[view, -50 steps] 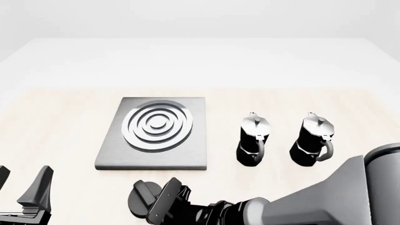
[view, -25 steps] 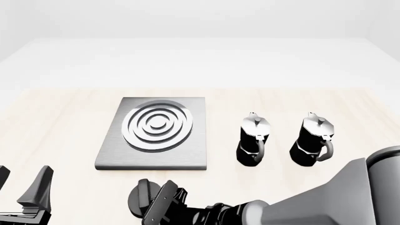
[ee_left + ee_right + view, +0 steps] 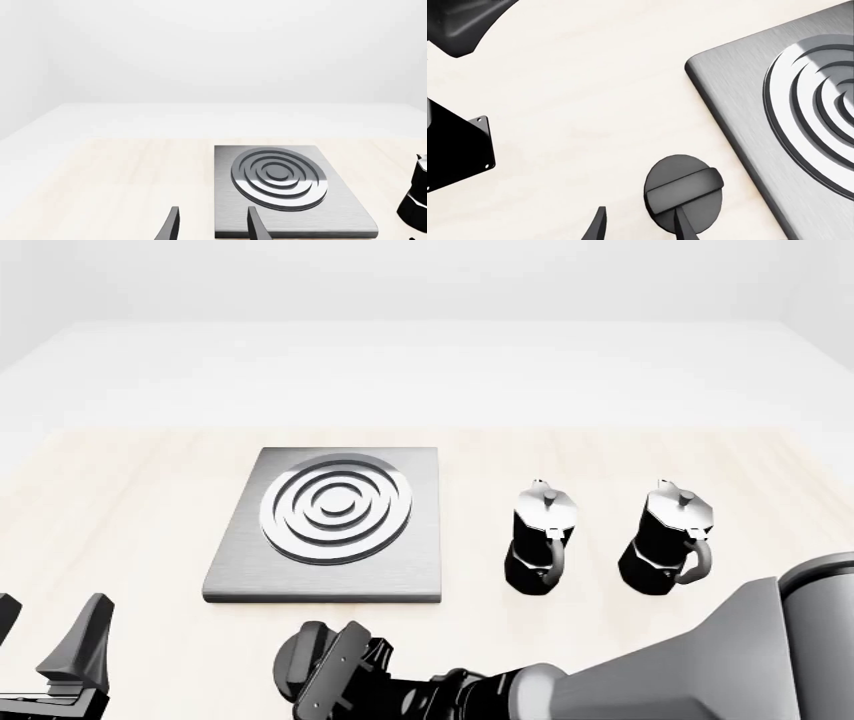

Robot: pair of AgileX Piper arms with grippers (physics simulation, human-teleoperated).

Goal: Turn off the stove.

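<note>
The stove's grey metal plate with silver rings lies left of centre on the table. Its black round knob sits apart, in front of the plate's near edge. My right gripper hangs just right of and over the knob, hiding part of it. In the right wrist view the knob shows its ridge; my right gripper is open, with one fingertip over the knob's edge and the other beside it. My left gripper stands open at the near left, holding nothing.
Two black-and-silver moka pots stand right of the plate. The left wrist view shows the plate, a pot at its edge, and my left gripper open, one fingertip over bare wood and the other across a corner of the plate.
My right gripper has drawn back a little toward the near edge and left, closer over the knob. The left arm has not moved.
</note>
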